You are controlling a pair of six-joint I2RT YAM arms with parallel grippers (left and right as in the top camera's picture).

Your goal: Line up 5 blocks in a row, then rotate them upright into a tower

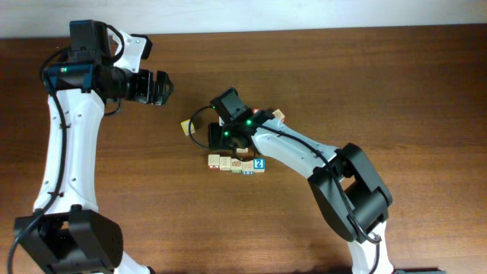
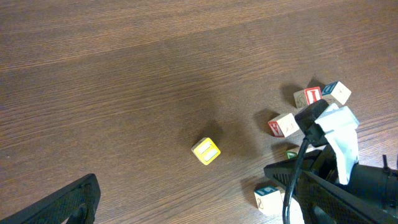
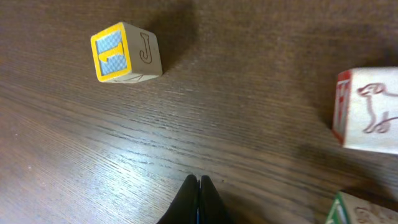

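Two tools to cover. The right tool [image 3: 199, 198] is pinched fully closed with nothing in it, tips low over bare bench [image 3: 93, 155]. A yellow-bordered "J" cube [image 3: 124, 53] sits ahead and to the left of it, not touching. The left tool [image 1: 161, 87] is spread wide and empty, well away from everything. From overhead the five blocks [image 1: 237, 164] sit side by side in a tight row just on the robot's side of the right tool, with the blue-printed one [image 1: 259, 164] at the right end.
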